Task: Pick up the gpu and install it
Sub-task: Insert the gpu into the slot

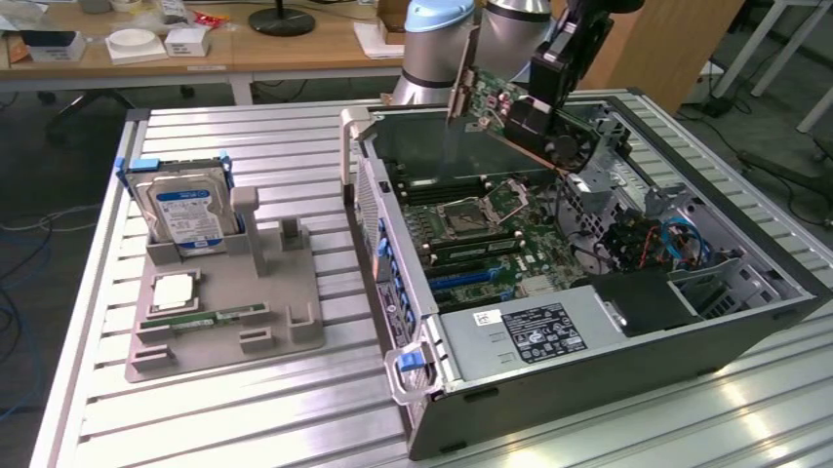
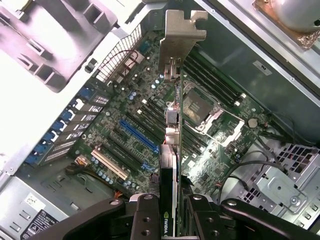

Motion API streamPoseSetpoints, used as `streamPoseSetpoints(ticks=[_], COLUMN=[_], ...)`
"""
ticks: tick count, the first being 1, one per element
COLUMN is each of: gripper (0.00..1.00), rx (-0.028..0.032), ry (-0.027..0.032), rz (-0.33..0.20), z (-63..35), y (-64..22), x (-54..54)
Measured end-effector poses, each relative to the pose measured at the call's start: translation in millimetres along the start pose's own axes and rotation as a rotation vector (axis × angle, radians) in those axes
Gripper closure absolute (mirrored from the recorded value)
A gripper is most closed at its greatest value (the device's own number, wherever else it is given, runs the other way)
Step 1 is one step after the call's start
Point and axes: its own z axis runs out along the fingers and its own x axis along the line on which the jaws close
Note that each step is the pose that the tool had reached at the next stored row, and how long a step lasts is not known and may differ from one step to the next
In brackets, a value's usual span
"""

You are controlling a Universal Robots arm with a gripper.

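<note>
Green-backed, black-faced, the gpu [image 1: 514,109] hangs above the motherboard [image 1: 485,244] — picked up, not yet seated. The gripper [image 2: 172,204] has its fingers [image 2: 145,217] pinching the card's edge; the motherboard's blue slot [image 2: 139,136] lies empty — installing is left.

slatted metal table [image 1: 234,419] with grey parts holder [image 1: 289,322] beside open computer case [image 1: 586,390]

Looks like a robotics lab. Shows a slotted metal bench [image 1: 260,146], cluttered wooden desks [image 1: 299,54] behind, cables [image 1: 29,222] across the floor [image 1: 59,146].
</note>
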Motion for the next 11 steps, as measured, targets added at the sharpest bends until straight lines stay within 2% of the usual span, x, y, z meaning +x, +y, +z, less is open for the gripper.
streamPoseSetpoints(ticks=[11], gripper=[0.74], rx=[-0.0009], ry=[0.0019], rz=[-0.038], z=[-0.1], y=[-1.2], x=[0.9])
